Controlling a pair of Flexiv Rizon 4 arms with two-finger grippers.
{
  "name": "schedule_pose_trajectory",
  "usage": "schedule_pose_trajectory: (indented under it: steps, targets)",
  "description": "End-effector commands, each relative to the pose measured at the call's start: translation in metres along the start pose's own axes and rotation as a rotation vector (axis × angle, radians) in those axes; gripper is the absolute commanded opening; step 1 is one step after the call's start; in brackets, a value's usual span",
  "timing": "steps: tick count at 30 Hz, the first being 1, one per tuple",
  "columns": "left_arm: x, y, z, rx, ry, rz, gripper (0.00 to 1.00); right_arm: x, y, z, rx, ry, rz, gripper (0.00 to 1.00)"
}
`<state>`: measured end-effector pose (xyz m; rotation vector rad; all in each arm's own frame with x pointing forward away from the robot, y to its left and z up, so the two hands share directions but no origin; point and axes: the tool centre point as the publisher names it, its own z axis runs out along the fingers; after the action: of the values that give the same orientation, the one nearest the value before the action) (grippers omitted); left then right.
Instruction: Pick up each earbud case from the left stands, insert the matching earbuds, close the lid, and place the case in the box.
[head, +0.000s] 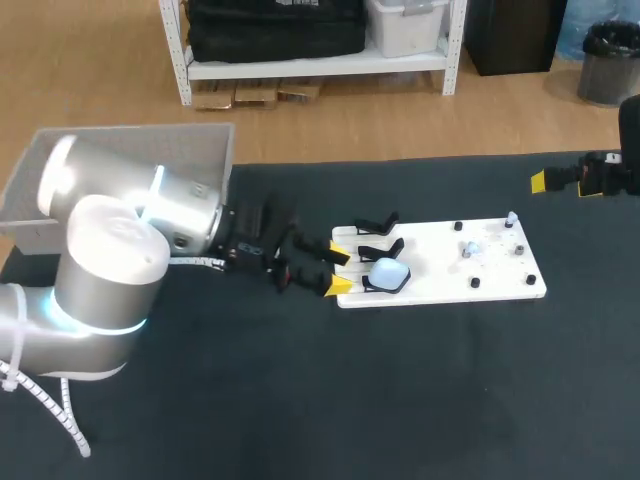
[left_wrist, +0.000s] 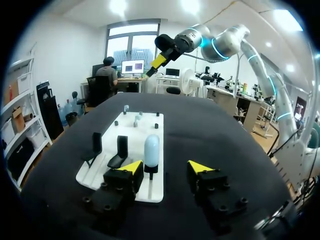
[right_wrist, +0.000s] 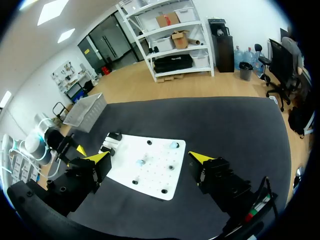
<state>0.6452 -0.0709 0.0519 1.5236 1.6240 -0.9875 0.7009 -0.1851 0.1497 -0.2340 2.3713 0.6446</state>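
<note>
- Our left arm (head: 110, 270) fills the near left corner. The left gripper (head: 338, 271) is partly open and holds nothing, right at the left end of the board (head: 430, 272).
- We see the blue case (head: 388, 275) on its stand, just ahead of the open fingers. It is not picked up yet.
- Two black stands (head: 378, 248) beside it are bare.
- Small earbuds (head: 470, 248) lie on the board's right half, not in a case.
- We see no case in the box (head: 130, 150), but the arm hides part of it. We think nearly every step for this case is left.
- Our right gripper (right_wrist: 149, 159) is open and empty too, raised near the far right edge, well apart from the board.
- We have wide room on the near side of the dark table (head: 400, 400). The bare stands are close to the case, so a finger could bump them.
</note>
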Motion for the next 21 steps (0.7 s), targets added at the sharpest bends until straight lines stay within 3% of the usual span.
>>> schedule_pose_trajectory:
  steps: [1, 6, 13, 21]
  targets:
    - [0.002, 0.006, 0.008, 0.008, -0.004, 0.001, 0.58, 0.000, 0.000, 0.000, 0.000, 0.001, -0.001, 1.00]
    - [0.002, 0.008, 0.015, 0.008, -0.008, 0.013, 0.59, 0.000, 0.000, 0.000, 0.000, 0.001, -0.001, 1.00]
    - [0.002, 0.016, 0.023, 0.011, -0.008, 0.023, 0.51, 0.000, 0.000, 0.000, 0.000, 0.001, -0.001, 1.00]
    - [0.004, 0.018, 0.032, 0.026, -0.011, 0.012, 0.51, 0.000, 0.000, 0.000, 0.000, 0.001, -0.001, 1.00]
